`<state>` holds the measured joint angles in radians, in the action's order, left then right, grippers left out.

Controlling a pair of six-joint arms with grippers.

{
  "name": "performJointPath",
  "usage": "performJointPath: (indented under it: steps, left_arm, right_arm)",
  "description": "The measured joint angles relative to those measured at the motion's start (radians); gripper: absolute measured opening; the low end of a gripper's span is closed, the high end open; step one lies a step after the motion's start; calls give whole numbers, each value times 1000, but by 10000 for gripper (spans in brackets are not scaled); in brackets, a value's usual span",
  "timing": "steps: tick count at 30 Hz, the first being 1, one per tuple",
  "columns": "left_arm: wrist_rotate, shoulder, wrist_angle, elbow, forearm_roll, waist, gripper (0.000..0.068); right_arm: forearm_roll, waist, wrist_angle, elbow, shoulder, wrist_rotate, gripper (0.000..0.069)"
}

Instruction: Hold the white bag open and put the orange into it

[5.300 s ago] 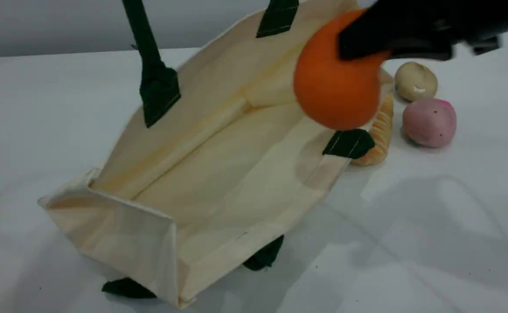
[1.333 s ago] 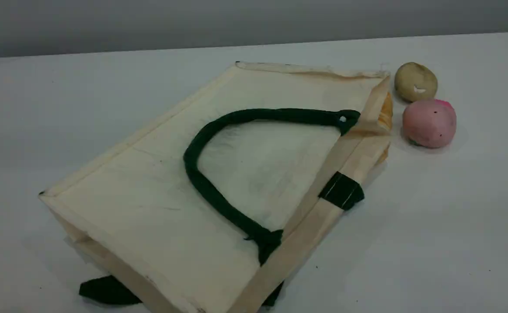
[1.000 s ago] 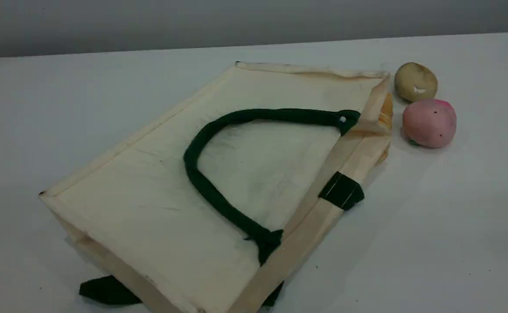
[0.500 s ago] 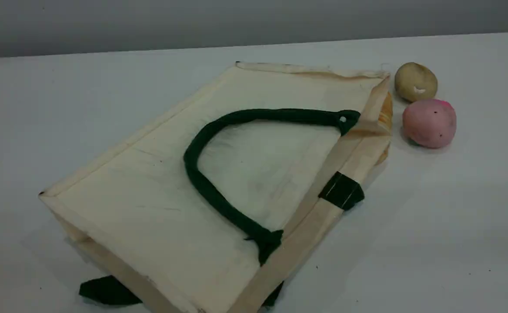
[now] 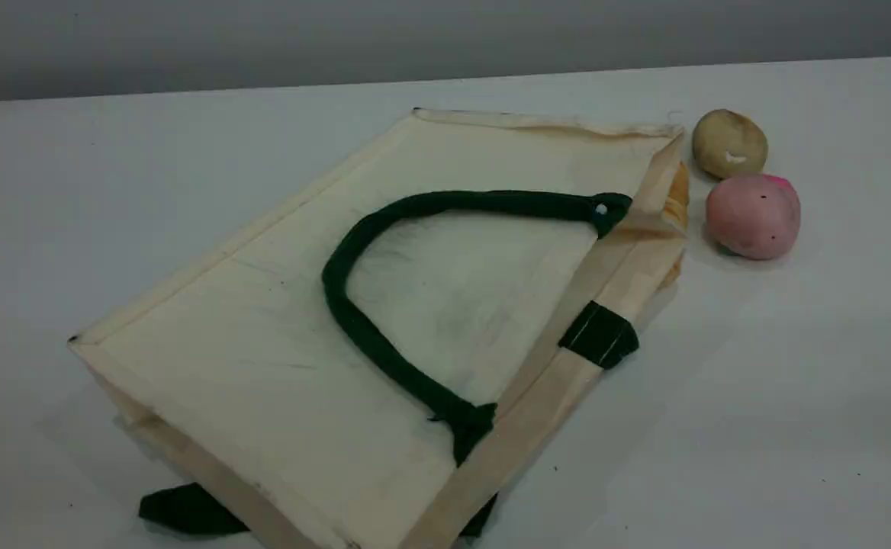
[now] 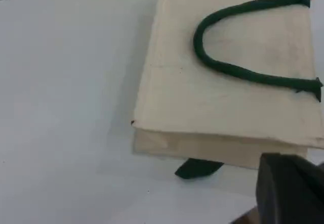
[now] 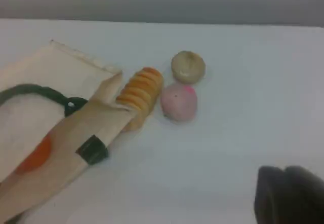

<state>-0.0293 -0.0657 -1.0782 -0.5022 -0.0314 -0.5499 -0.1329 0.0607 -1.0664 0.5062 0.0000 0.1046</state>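
Note:
The white bag (image 5: pixel 262 343) lies flat on the table, its dark green handle (image 5: pixel 354 320) curled on the upper side. The scene view shows neither arm, and there the orange is hidden. The right wrist view looks into the white bag's (image 7: pixel 30 118) mouth, where a patch of the orange (image 7: pixel 34 155) shows inside. My right gripper (image 7: pixel 288 193) is a dark tip at the bottom right, well back from the bag, shut and empty. The left wrist view shows the white bag (image 6: pixel 228 107) from its bottom end, with my left gripper (image 6: pixel 288 188) off it, shut and empty.
A ridged bread loaf (image 7: pixel 140 90) lies against the bag's mouth corner. A pink round fruit (image 5: pixel 753 216) and a beige round food (image 5: pixel 729 142) sit just right of it. White table (image 5: pixel 758 427) stretches to the front right and left.
Five seconds ago the bag was held open with the orange in the right gripper above it. Now it lies flat with both arms gone from the scene view. Nothing moved in the last second.

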Motion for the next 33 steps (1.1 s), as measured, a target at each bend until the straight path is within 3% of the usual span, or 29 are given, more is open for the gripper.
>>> performJointPath:
  steps: [6, 9, 12, 21, 24, 28, 33]
  left_arm:
    - [0, 1, -1, 0, 2, 0, 29]
    - [5, 1, -1, 0, 3, 42, 33]
    - [5, 1, -1, 0, 4, 135, 39]
    - [5, 16, -1, 0, 4, 506, 47]
    - [5, 59, -1, 0, 4, 578, 50]
    - [5, 66, -2, -1, 6, 585, 57]
    - [6, 66, -2, -1, 6, 535, 63]
  right_arm:
    - [0, -1, 0, 0, 0, 1, 45]
    - [-2, -17, -1, 0, 0, 1, 48]
    - [-2, -38, -1, 0, 0, 1, 52]
    - [-3, -43, -1, 0, 0, 1, 60]
    - [-3, -40, -1, 0, 0, 1, 64]
    - [-3, -40, -1, 0, 0, 1, 70]
    - [-3, -40, -1, 0, 0, 1, 77]
